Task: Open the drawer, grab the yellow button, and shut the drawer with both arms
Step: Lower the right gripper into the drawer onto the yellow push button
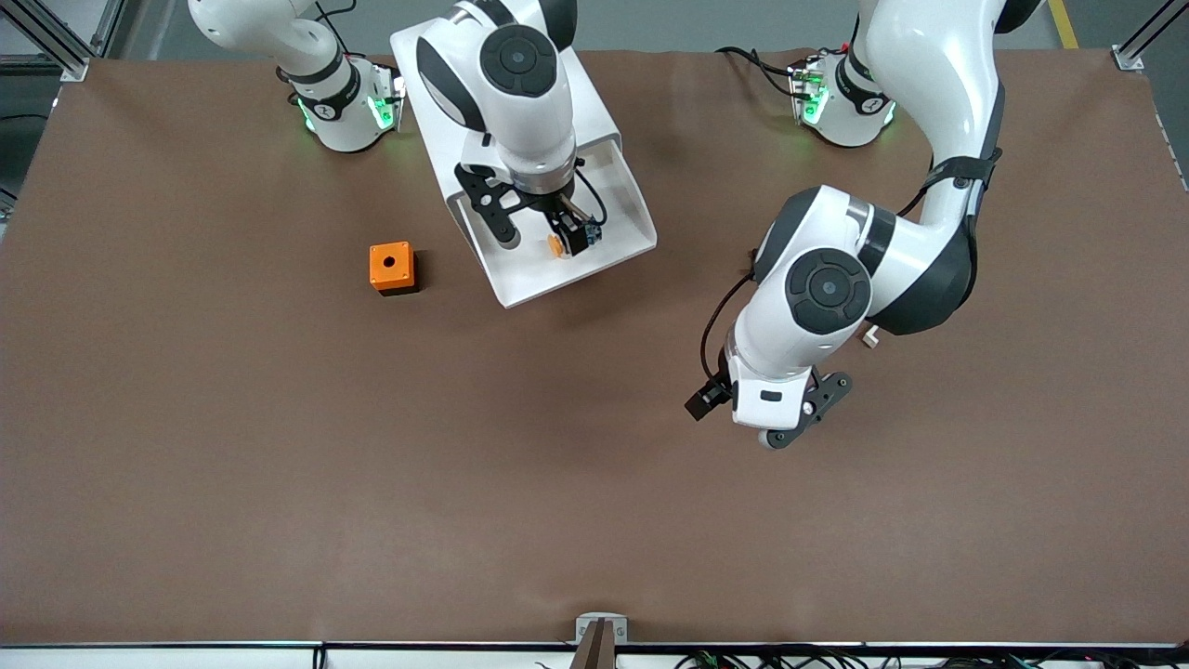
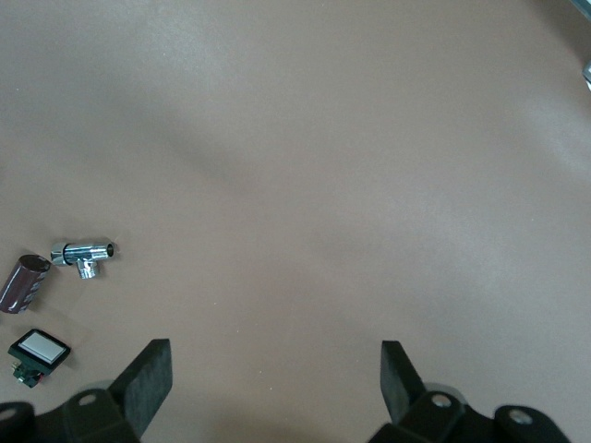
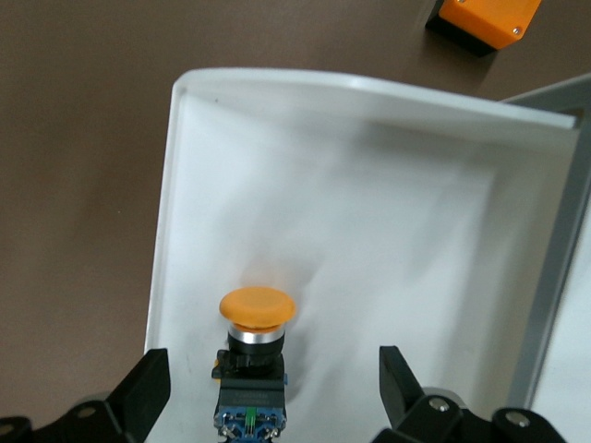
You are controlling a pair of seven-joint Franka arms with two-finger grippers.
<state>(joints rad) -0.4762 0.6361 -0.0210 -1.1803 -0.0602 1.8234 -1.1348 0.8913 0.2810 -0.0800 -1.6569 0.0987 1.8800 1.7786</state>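
The drawer [image 1: 624, 212] stands pulled out of the white cabinet [image 1: 599, 113]. The button [image 1: 557, 245] lies in it on its side, with orange cap, black body and blue rear end. My right gripper [image 1: 543, 238] hangs low over the drawer. In the right wrist view the button [image 3: 252, 360] lies between the open right gripper's [image 3: 272, 388] fingers [image 3: 146, 389], untouched and closer to one finger. The drawer's wall [image 3: 166, 231] runs alongside. My left gripper [image 1: 804, 414] hovers open over bare table toward the left arm's end. The left wrist view shows the left gripper [image 2: 274, 378] with nothing between its fingers.
An orange cube with a hole [image 1: 391, 267] sits on the table beside the drawer, toward the right arm's end, and shows as the orange cube [image 3: 485, 18] in the right wrist view. Near the left gripper lie a chrome fitting [image 2: 83, 256], a dark red cylinder [image 2: 23, 283] and a black part with a white face [image 2: 39, 351].
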